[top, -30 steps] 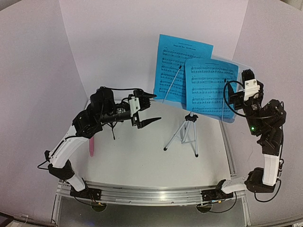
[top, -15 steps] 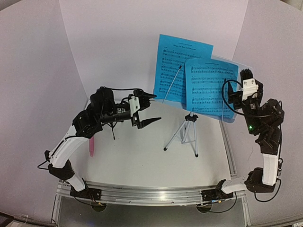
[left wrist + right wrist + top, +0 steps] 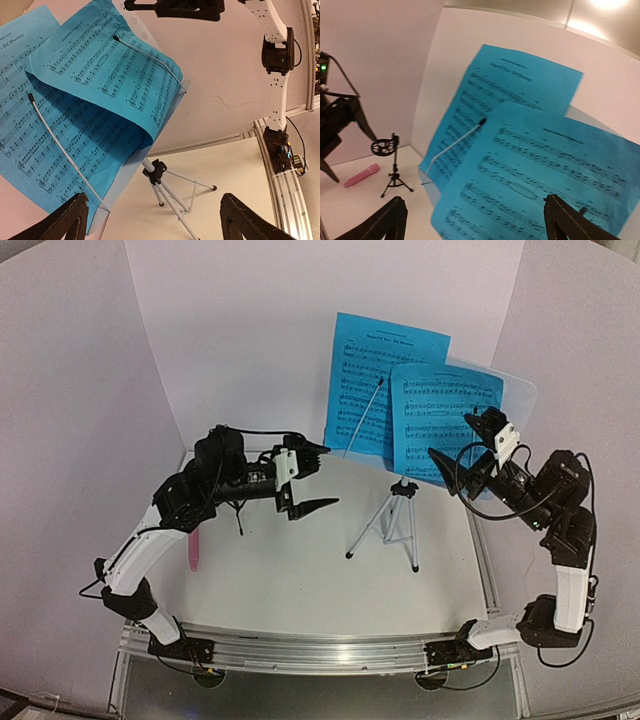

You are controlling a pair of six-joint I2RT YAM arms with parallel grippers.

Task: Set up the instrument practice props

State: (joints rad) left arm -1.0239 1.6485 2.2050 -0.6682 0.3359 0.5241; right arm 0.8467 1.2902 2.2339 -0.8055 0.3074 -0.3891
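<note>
Upper centre-right, the music stand [image 3: 401, 508] carries both sheet-music pages [image 3: 385, 370]. The left gripper [image 3: 328, 475] gapes empty to its left, and the right gripper [image 3: 452, 437] gapes empty before the right-hand page. The pink microphone [image 3: 192, 548] and tripod mic mount [image 3: 237, 510] sit lower left.

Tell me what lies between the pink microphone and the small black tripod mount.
Nothing: in the right wrist view, only bare table separates the pink microphone from the black tripod mount.

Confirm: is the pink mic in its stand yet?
No, the pink mic lies flat beside the small black stand, whose ring is empty.
</note>
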